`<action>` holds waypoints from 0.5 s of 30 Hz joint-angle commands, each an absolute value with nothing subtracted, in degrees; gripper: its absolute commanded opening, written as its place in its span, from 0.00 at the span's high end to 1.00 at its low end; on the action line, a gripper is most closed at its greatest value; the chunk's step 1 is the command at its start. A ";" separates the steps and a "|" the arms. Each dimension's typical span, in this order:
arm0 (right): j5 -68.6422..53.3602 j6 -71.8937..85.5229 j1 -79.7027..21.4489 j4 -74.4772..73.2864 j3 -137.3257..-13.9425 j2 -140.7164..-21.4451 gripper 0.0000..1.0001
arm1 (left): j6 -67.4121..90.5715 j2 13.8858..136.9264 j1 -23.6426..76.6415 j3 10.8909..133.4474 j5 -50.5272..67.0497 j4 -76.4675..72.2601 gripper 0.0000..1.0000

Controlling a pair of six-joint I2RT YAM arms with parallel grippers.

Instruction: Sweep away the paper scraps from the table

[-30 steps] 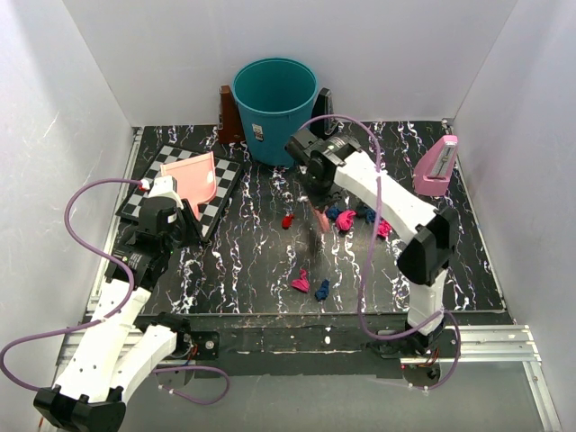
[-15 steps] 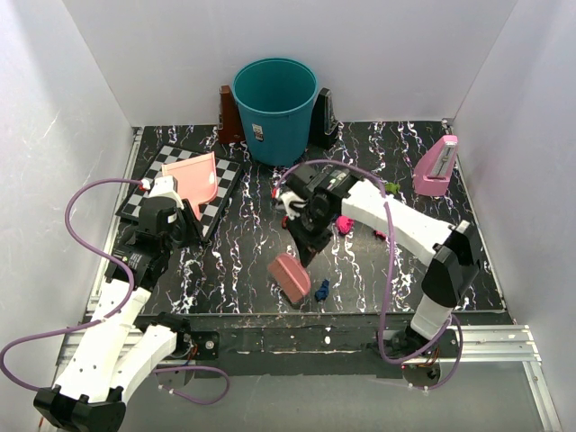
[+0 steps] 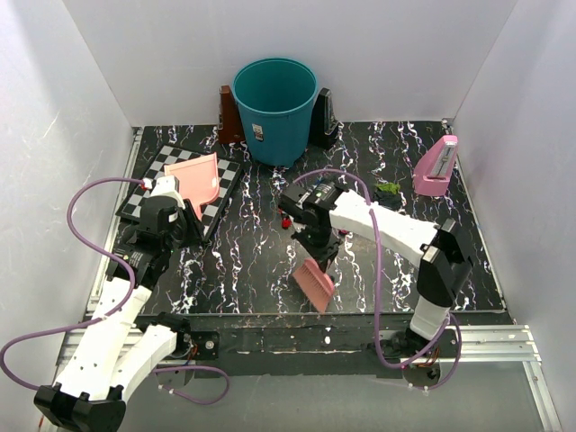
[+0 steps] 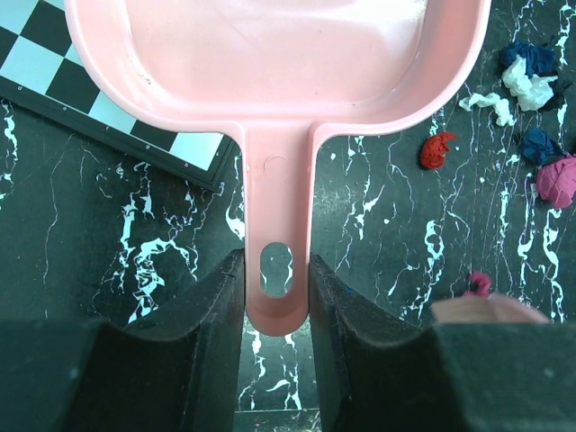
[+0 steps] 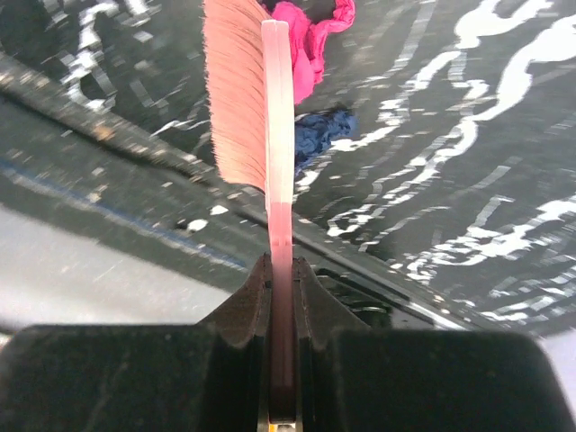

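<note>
My left gripper (image 4: 276, 270) is shut on the handle of the pink dustpan (image 4: 270, 63), which hangs partly over the chessboard (image 3: 139, 203); it also shows in the top view (image 3: 171, 205). My right gripper (image 3: 319, 245) is shut on the thin handle of the pink brush (image 3: 315, 281), with its head low near the table's (image 3: 243, 261) front edge. In the right wrist view the bristles (image 5: 238, 90) stand beside a magenta scrap (image 5: 310, 40) and a dark blue scrap (image 5: 319, 135). The left wrist view shows a red scrap (image 4: 438, 150), blue (image 4: 533, 56), white (image 4: 531, 85) and magenta (image 4: 558, 178) scraps.
A teal bin (image 3: 274, 108) stands at the back middle, with a brown object (image 3: 229, 117) and a black object (image 3: 322, 121) beside it. A pink object (image 3: 436, 166) stands at the back right. A green scrap (image 3: 389, 188) lies near it. White walls enclose the table.
My right arm has swung the brush from the table's middle toward the front edge, then a little right. The scraps by the front edge are now beside the bristles. The left arm is still.
</note>
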State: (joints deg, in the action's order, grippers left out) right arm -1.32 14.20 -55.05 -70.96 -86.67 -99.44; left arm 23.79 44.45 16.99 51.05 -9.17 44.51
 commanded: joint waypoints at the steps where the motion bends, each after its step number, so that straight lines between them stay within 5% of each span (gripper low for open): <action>1: 25.37 16.78 -54.58 -76.46 -91.75 -102.56 0.99 | 23.12 43.68 16.87 51.07 -8.88 42.98 0.81; 9: 42.37 21.53 -54.40 -85.86 -108.78 -107.84 0.99 | 23.12 43.51 16.87 51.06 -9.05 43.07 0.81; 15: 19.12 13.81 -54.40 -75.35 -115.31 -102.31 0.99 | 23.20 43.59 16.88 51.15 -9.05 42.98 0.81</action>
State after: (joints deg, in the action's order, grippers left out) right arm 31.22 17.91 -54.04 -76.25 -111.48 -108.64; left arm 23.77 44.40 16.99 51.05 -8.99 44.51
